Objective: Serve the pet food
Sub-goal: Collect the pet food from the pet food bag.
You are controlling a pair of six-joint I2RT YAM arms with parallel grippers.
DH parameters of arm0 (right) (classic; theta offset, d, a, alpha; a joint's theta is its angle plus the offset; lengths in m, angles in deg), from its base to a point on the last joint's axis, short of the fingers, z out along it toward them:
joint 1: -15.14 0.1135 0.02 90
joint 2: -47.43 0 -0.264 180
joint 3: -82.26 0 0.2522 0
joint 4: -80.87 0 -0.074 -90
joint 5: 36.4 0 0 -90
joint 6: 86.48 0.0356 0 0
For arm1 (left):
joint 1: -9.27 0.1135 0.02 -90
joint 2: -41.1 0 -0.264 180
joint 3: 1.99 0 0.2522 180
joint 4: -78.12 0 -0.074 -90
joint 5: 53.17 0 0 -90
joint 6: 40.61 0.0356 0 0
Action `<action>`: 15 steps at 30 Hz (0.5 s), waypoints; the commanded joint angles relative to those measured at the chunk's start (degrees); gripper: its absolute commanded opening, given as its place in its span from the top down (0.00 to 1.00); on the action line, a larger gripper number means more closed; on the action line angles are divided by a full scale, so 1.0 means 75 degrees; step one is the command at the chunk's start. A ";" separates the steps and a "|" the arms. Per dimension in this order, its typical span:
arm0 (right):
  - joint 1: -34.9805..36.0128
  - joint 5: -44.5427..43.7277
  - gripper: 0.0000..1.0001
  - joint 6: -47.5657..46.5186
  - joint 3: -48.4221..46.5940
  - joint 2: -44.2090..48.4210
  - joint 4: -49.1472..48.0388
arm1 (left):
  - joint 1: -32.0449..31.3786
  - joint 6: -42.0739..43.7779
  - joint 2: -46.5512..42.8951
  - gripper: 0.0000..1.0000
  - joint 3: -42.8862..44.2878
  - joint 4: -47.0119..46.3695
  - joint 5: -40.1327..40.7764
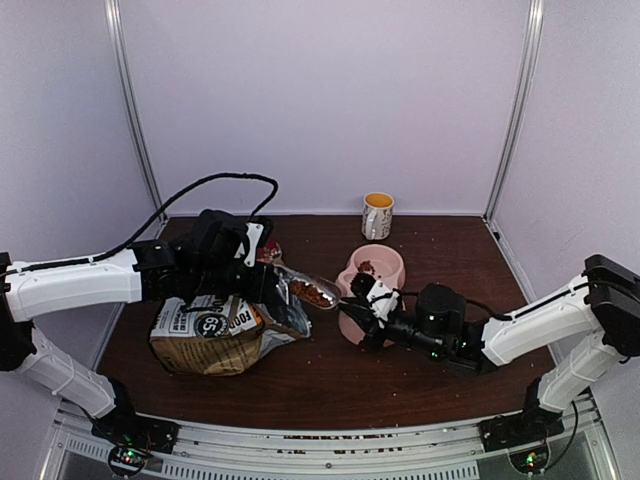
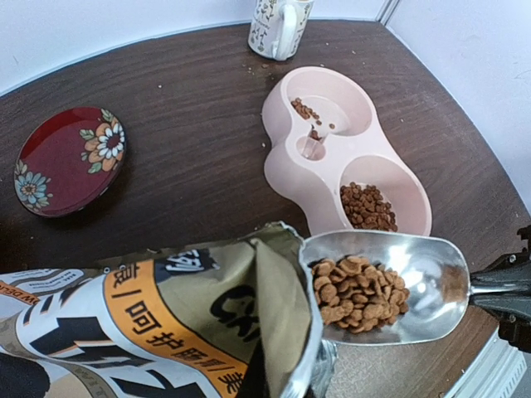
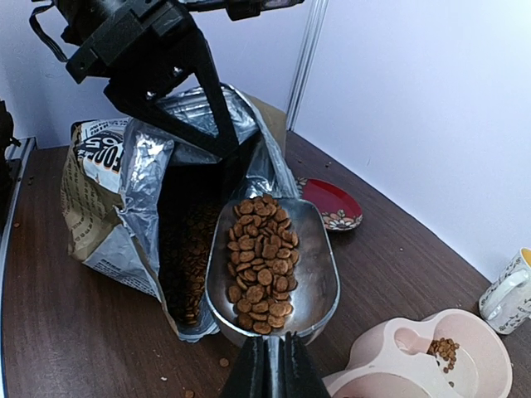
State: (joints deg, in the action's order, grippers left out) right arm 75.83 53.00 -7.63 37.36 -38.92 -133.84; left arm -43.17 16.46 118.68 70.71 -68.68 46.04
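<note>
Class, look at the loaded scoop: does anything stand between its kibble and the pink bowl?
Nothing visible does. The scoop, held by the right gripper, sits just outside the mouth of the bag, and only open space lies between its kibble and the pink bowl.

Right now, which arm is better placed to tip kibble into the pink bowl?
Right. The right end effector holds the metal scoop, loaded with kibble, beside the pink double bowl; the left end effector is shut on the paper bag, holding it open.
</note>
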 commanded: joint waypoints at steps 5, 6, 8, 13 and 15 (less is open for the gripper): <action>-0.0017 -0.0875 1.00 0.0109 0.0509 0.0803 -0.1144 | 0.0065 0.0066 -0.0043 1.00 0.0294 -0.0778 0.0205; -0.0014 -0.0924 1.00 0.0114 0.0557 0.0891 -0.1137 | 0.0073 0.0066 -0.0049 1.00 0.0280 -0.0786 0.0196; -0.0020 -0.1076 1.00 0.0105 0.0658 0.1088 -0.1045 | 0.0079 0.0088 -0.0032 1.00 0.0277 -0.0816 0.0172; -0.0023 -0.1637 1.00 0.0053 0.0457 0.1649 0.0039 | 0.0090 0.0090 -0.0049 1.00 0.0253 -0.0858 0.0143; -0.0047 -0.1852 1.00 -0.0035 0.0319 0.1790 0.0395 | 0.0090 0.0063 -0.0095 1.00 0.0198 -0.0848 0.0132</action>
State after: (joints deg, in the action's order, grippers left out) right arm 75.80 44.24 -7.20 41.80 -28.19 -135.26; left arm -43.17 16.48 118.68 70.71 -68.70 46.15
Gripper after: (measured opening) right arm 0.059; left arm 0.015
